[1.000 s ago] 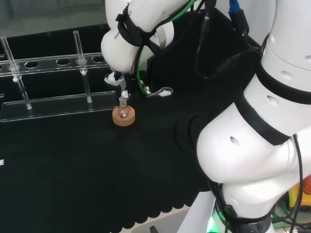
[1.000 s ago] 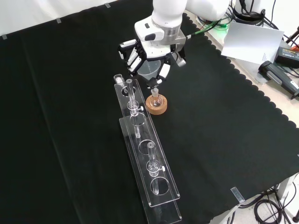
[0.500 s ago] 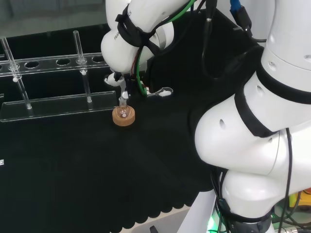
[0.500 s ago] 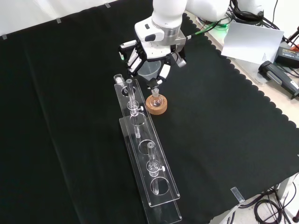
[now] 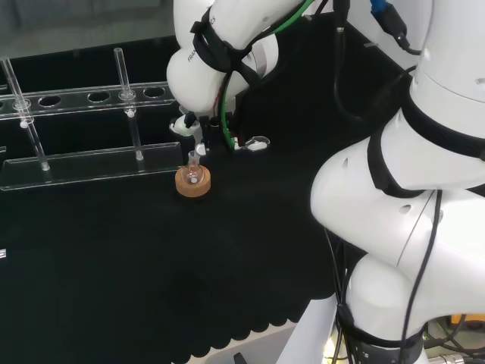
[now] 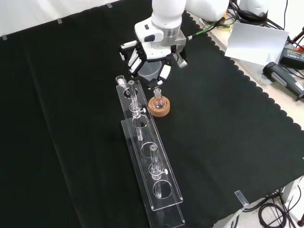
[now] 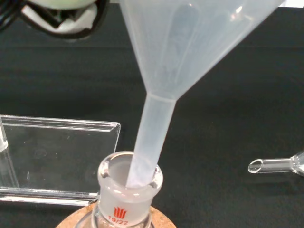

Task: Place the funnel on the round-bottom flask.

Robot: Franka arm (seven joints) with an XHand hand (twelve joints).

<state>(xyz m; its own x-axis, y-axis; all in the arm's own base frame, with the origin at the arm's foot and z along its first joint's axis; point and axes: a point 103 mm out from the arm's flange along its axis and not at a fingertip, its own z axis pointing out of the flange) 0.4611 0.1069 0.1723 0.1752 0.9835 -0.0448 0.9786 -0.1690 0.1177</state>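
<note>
This is a laboratory bench set up for robot work. A black cloth [image 6: 228, 142] with a scalloped edge covers the bench, and on it stand a long clear acrylic rack [image 6: 149, 171] holding glass tubes and a round-bottom flask [image 7: 127, 190] with a ground-glass neck on a cork ring [image 6: 159, 107]. A translucent plastic funnel [image 7: 185, 52], cables and a handheld device [image 6: 282, 78] at the bench edge complete the lab look.
</note>
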